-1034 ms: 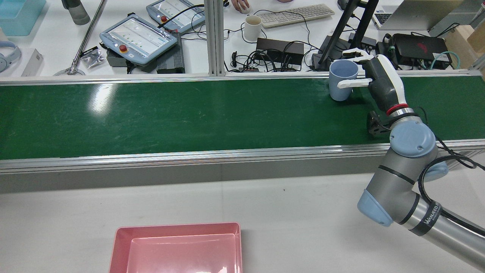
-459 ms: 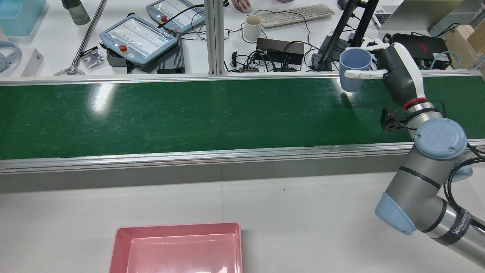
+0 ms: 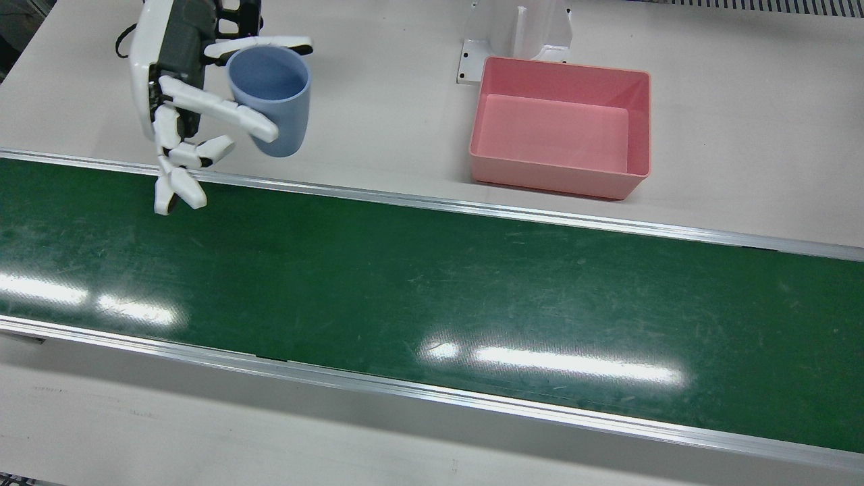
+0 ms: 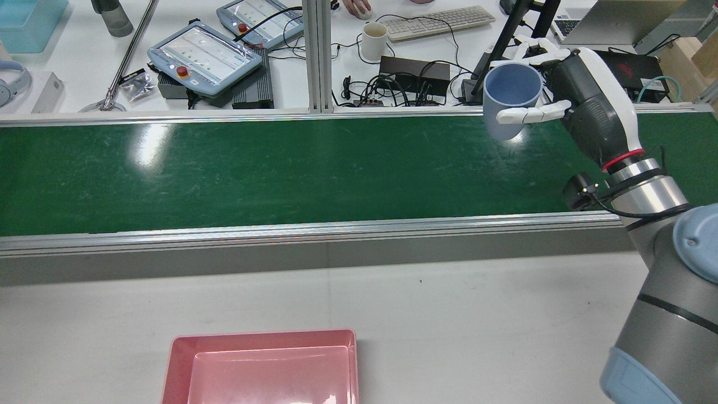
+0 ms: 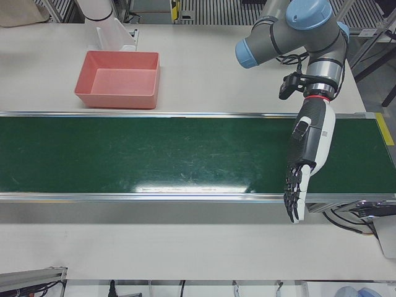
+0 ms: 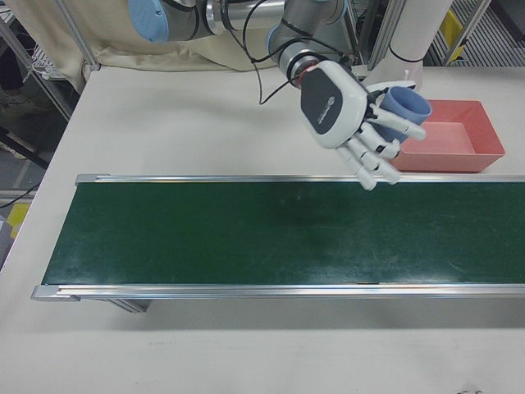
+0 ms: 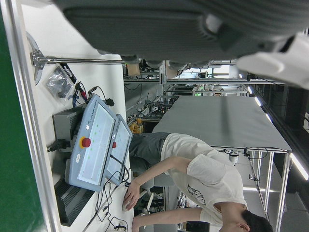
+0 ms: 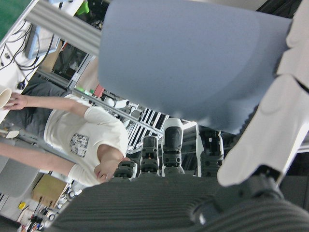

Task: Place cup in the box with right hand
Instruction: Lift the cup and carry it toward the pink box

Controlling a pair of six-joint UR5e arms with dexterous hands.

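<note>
Held clear above the green conveyor belt (image 4: 280, 168) at about two o'clock in the rear view: the blue cup (image 4: 511, 100), upright with its mouth open to the top, clasped by the right hand (image 4: 583, 106) with white fingers (image 4: 530, 115) wrapped across its side and behind its rim. Down at seven o'clock on the white table (image 4: 449, 314), well apart from the cup, the pink box (image 4: 263, 367) with nothing in it. Over the belt's near edge in the left-front view, the left hand (image 5: 307, 158), fingers stretched out straight and apart, gripping nothing.
</note>
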